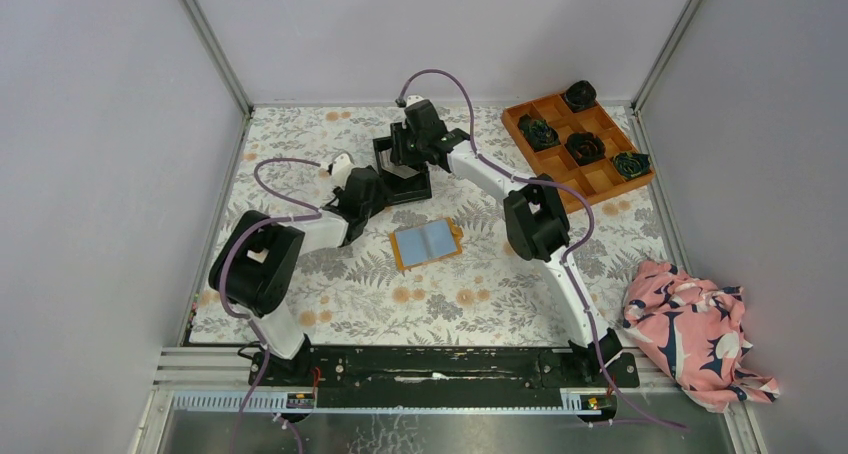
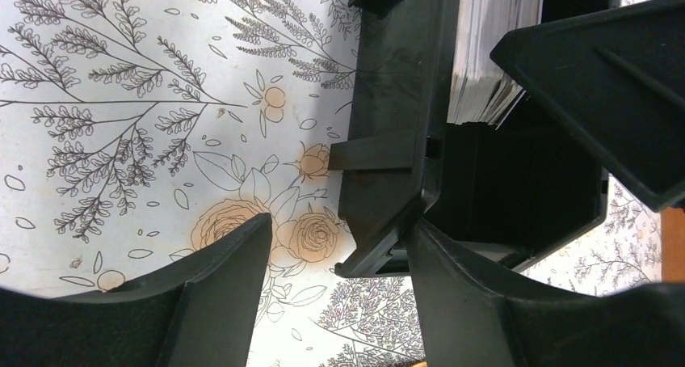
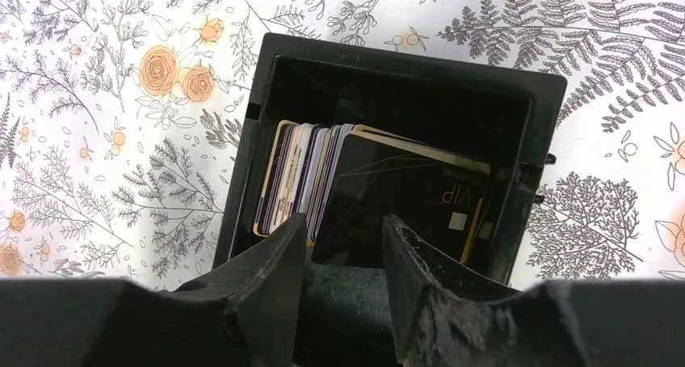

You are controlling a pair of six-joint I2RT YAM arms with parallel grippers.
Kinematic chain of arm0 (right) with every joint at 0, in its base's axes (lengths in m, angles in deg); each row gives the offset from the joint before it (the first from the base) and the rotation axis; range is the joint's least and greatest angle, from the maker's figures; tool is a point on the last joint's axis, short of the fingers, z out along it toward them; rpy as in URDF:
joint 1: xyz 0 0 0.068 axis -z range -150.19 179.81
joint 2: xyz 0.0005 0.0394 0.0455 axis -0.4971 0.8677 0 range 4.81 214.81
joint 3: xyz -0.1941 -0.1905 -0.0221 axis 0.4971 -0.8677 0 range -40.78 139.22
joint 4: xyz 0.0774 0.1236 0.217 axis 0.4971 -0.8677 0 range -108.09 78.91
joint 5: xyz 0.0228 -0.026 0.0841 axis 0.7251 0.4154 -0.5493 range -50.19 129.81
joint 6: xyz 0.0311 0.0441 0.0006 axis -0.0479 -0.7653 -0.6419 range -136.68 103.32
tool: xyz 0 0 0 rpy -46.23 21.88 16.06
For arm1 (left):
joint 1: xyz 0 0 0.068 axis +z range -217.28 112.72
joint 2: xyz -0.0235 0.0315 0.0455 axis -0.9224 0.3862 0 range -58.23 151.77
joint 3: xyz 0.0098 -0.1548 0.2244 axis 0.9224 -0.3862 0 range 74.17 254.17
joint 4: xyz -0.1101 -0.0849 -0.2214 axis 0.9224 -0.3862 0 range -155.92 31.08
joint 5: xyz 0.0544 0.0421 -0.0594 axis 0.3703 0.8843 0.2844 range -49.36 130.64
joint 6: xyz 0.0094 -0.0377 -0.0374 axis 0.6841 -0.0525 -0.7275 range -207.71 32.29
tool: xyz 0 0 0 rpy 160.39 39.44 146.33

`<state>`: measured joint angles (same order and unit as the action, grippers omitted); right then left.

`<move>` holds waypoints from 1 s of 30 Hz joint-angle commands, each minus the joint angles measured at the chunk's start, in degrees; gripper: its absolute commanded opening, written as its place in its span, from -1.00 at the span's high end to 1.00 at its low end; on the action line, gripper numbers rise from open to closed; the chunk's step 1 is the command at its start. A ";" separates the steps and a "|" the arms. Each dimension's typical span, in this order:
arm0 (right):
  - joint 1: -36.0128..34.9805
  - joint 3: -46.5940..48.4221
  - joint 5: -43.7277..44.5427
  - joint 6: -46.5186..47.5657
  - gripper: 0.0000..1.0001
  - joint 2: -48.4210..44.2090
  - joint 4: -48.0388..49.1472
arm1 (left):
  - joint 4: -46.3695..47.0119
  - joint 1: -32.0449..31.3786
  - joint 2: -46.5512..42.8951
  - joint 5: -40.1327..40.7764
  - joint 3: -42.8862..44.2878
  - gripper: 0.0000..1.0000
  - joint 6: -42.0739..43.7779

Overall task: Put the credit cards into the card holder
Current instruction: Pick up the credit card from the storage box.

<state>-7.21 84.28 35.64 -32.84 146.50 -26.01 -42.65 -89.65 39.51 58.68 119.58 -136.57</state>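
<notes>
The credit cards [image 3: 311, 177] stand on edge as a stack inside a black bin [image 3: 404, 76], with a black gold-trimmed card [image 3: 412, 193] leaning at the front. My right gripper [image 3: 343, 238] hangs open just over them. The black card's lower corner shows in the gap between its fingers, and nothing looks pinched. My left gripper [image 2: 338, 221] is open astride the bin's corner wall [image 2: 388, 181], one finger outside on the cloth and one inside. The card holder [image 1: 427, 242] lies open on the table, blue side up, in front of the bin [image 1: 410, 189].
An orange compartment tray [image 1: 578, 144] with dark rosettes sits at the back right. A pink patterned cloth [image 1: 690, 334] is bunched at the table's near right edge. Grey walls close in the floral table [image 1: 330, 304] on three sides.
</notes>
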 commanded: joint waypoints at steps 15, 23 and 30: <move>-0.77 9.61 -1.69 0.68 0.14 0.56 -5.10 | 2.92 0.65 2.26 -0.43 1.78 -0.33 1.62; -0.78 11.15 1.35 1.94 -0.09 2.26 -7.79 | 3.01 0.69 2.47 -1.14 2.03 -0.31 1.42; -0.69 13.35 0.16 1.60 -0.01 5.30 -8.53 | 3.04 0.66 3.15 -1.42 2.68 -0.31 1.72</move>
<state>-7.43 95.08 35.99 -31.88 150.61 -33.57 -42.12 -89.61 41.34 57.63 120.43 -136.35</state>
